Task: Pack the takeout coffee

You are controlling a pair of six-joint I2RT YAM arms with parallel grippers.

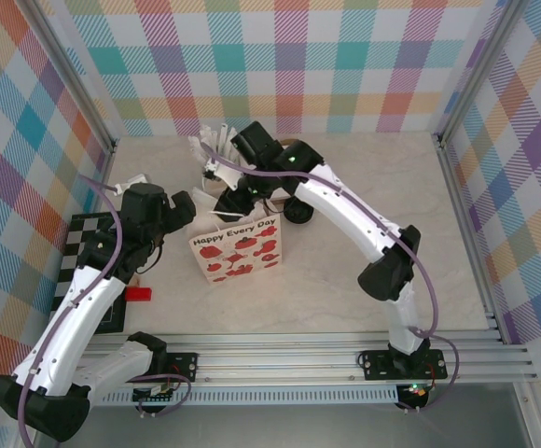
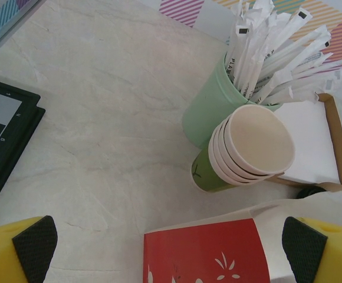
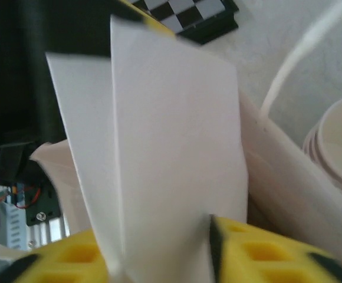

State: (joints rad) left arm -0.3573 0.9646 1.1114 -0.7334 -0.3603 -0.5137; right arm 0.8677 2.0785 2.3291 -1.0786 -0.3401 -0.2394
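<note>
From above, a pale marbled tabletop [image 1: 420,233] sits between walls of pastel plaid [image 1: 345,65], with aluminium rails [image 1: 298,359] along the near edge. On it are:
- one white paper gift bag with red prints [image 1: 238,247] at the middle
- one black-and-white checkered board [image 1: 84,245] at the left
- one small red block [image 1: 138,294] near the board

The left gripper [image 1: 188,213] hovers just left of the bag. The right gripper [image 1: 236,194] hangs over the bag's far edge. One round black lid [image 1: 298,213] lies just right of the bag's far corner. If this is the takeout coffee, its cup is hidden from above, so I cannot tell.

The left wrist view shows the black finger pads [image 2: 35,247] spread wide with nothing held, the bag below them. Beyond stand:
- one pale green cup [image 2: 209,112] crammed with paper-wrapped straws [image 2: 277,47]
- one tilted stack of lidless green cups [image 2: 256,147], four or five rims
- one brown cardboard box of white napkins [image 2: 336,141]

In the right wrist view, a folded white paper sheet [image 3: 171,147] stands between the yellow fingers [image 3: 265,256]. The jaws are fairly narrow, but whether they clamp it I cannot tell.
</note>
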